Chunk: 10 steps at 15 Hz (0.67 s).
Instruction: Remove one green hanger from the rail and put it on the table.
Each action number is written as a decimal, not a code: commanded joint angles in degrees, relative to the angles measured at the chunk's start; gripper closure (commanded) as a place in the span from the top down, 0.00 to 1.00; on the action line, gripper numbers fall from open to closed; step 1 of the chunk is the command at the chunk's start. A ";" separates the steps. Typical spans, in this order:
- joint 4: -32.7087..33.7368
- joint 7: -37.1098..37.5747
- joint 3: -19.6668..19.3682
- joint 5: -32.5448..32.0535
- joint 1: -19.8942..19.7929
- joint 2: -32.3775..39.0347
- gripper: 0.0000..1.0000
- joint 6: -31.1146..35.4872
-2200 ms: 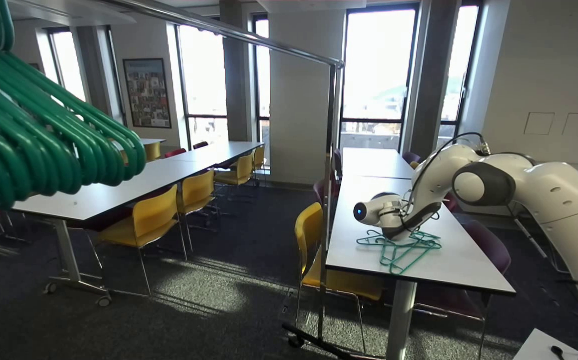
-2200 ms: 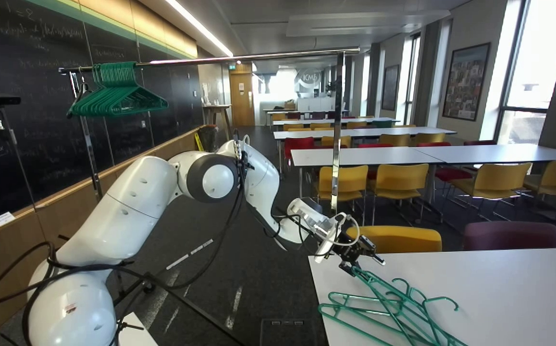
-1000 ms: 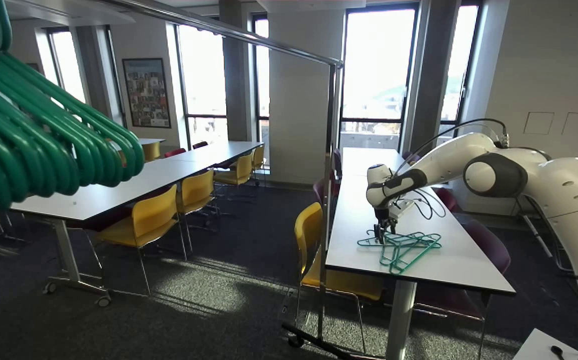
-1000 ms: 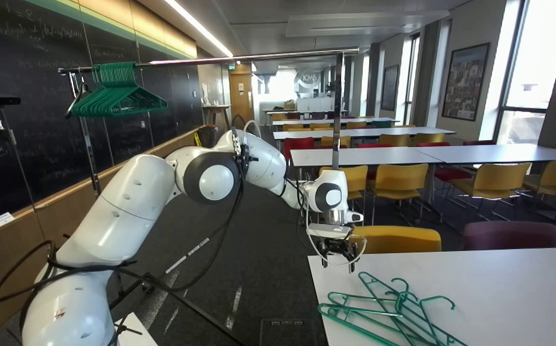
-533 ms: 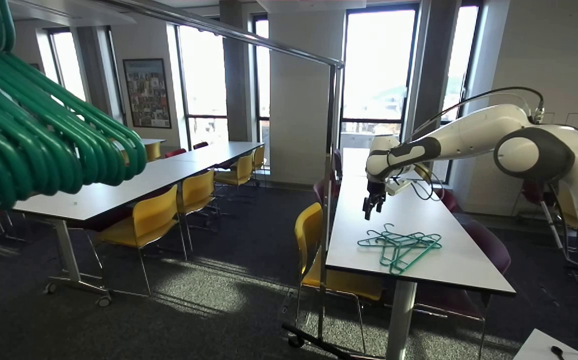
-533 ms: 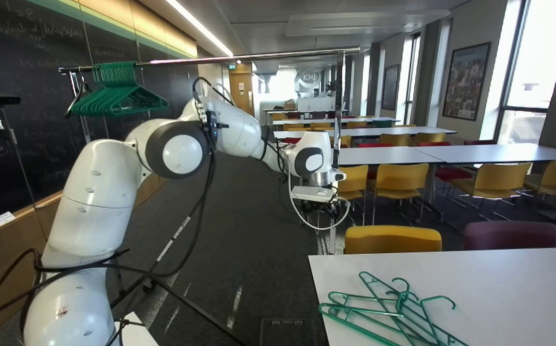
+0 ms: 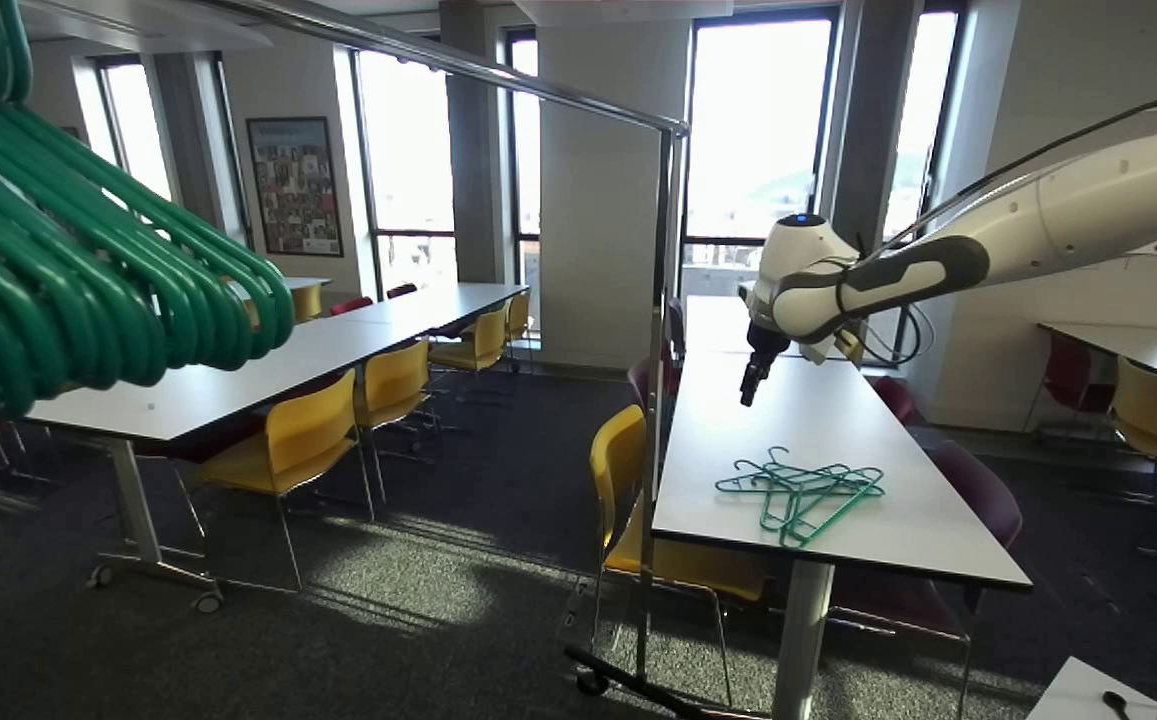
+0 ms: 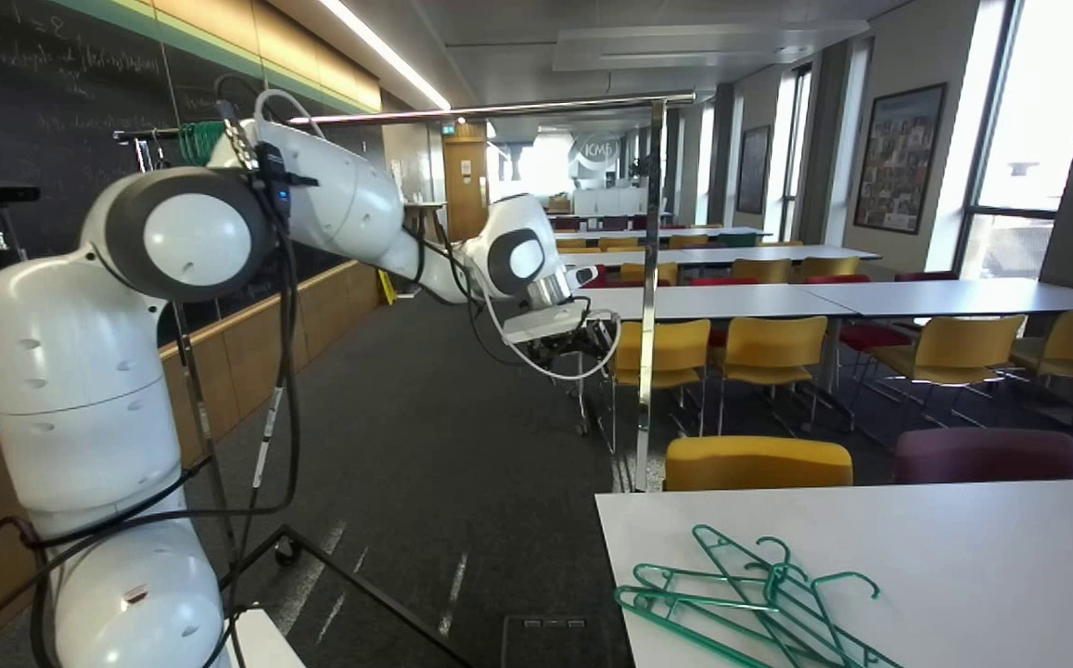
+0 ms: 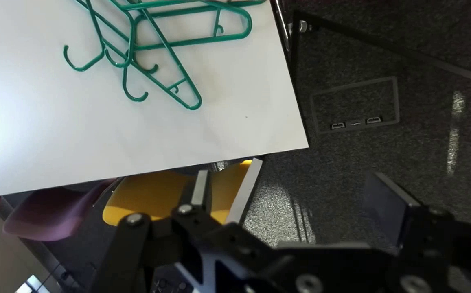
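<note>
End effector (image 7: pixel 749 391) higher — green hangers (image 9: pixel 166 44) on table (image 8: pixel 990 566).

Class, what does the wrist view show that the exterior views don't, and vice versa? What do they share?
Wrist view only: the gripper plainly open, its fingers apart.
Exterior views only: the rail with hanging green hangers, and a framed poster.
Shared: loose green hangers overlapping on the white table, a yellow chair and purple chair beside it.

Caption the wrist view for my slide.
Open, empty gripper in the foreground; overlapping green hangers on a white table beyond.
</note>
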 commanded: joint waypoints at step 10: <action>-7.35 4.18 0.61 10.73 4.98 -21.42 1.00 -37.36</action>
